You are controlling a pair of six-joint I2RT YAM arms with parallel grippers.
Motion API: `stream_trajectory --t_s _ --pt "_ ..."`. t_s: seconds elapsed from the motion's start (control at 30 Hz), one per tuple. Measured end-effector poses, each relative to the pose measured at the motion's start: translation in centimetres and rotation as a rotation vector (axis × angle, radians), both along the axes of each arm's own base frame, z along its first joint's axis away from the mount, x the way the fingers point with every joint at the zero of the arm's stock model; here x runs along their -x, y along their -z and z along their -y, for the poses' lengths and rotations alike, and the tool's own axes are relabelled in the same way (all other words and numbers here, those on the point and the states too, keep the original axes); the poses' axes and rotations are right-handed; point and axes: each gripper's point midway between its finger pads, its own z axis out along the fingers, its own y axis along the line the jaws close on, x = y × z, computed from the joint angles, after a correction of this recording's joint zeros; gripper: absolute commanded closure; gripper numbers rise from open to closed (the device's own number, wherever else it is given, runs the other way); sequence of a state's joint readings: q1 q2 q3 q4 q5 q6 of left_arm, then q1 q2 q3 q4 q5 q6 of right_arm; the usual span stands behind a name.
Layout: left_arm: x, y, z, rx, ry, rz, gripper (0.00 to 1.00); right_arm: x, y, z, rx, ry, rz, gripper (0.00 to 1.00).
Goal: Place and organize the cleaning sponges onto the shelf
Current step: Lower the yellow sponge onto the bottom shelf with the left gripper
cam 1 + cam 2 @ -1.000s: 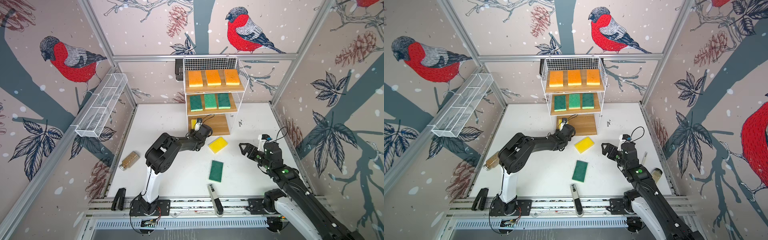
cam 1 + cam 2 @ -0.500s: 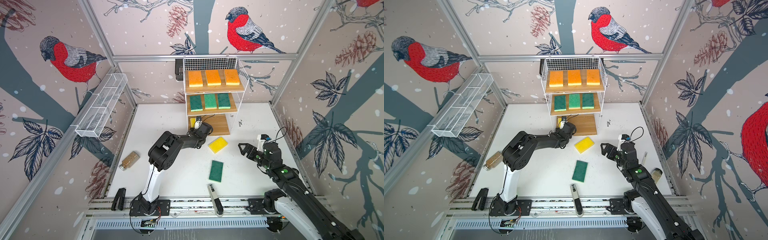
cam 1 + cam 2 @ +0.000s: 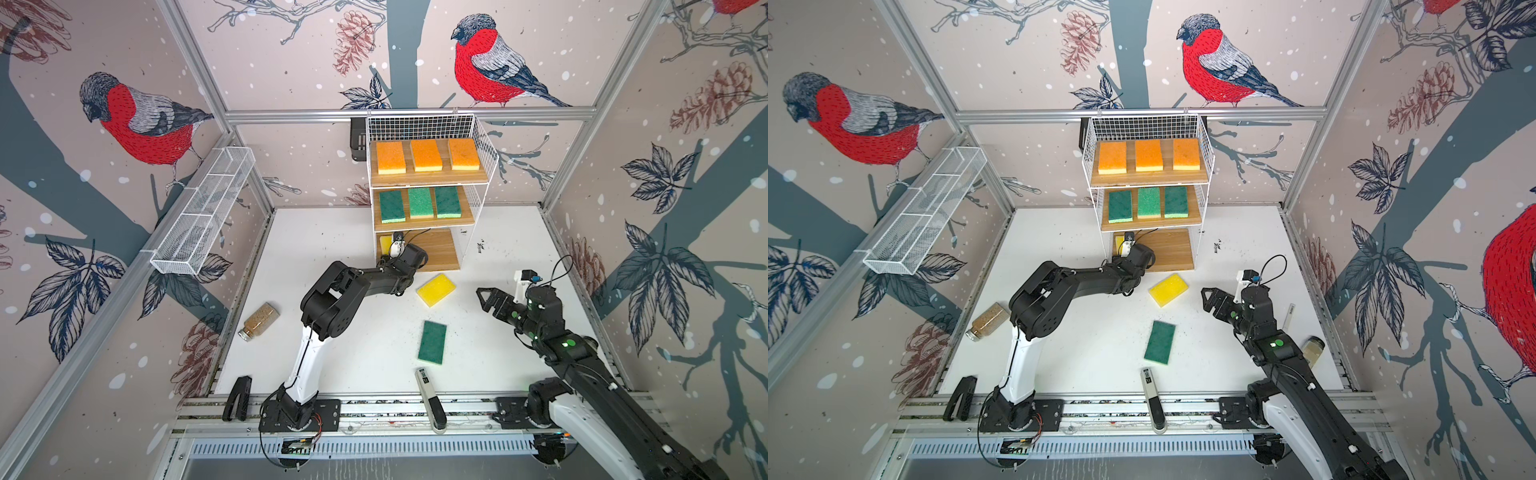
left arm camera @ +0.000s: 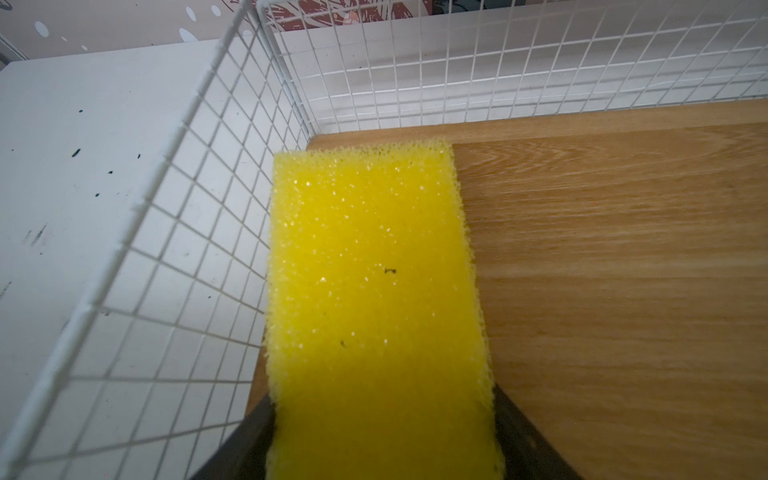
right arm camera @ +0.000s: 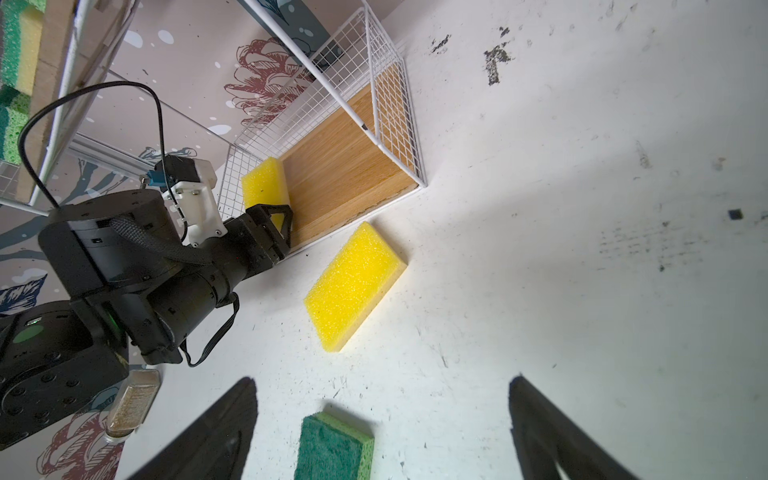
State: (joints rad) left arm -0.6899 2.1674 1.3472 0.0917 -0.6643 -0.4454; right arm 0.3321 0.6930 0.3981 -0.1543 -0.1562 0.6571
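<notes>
The left wrist view alone showed the yellow sponge (image 4: 374, 270) whole between the left gripper (image 4: 382, 403) jaws, grip unclear; the right gripper (image 5: 382, 381) gaped empty.

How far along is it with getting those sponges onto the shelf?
Done: three orange sponges sit on the top board, three green sponges on the middle board. In hand: the left jaws flank a yellow sponge lying in a corner of the bottom board; whether they grip it is unclear. Left: a loose yellow sponge and a loose green sponge on the table.
</notes>
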Motion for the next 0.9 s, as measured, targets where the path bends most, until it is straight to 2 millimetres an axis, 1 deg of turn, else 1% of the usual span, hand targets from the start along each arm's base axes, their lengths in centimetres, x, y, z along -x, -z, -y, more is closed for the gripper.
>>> stream_trajectory --t_s 0.23,0.63,0.9 --pt "0.1 0.03 -0.46 0.0 -0.031 0.002 0.23 0.02 -0.03 0.0 -0.002 0.0 0.001 0.06" --pt "0.75 -0.06 -0.99 0.004 -0.047 -0.014 0.24 0.14 -0.56 -0.05 -0.026 0.007 0.011 0.07" --pt "0.86 0.02 -0.92 0.01 -0.039 -0.022 0.25 0.27 -0.48 -0.06 -0.029 0.007 0.009 0.07"
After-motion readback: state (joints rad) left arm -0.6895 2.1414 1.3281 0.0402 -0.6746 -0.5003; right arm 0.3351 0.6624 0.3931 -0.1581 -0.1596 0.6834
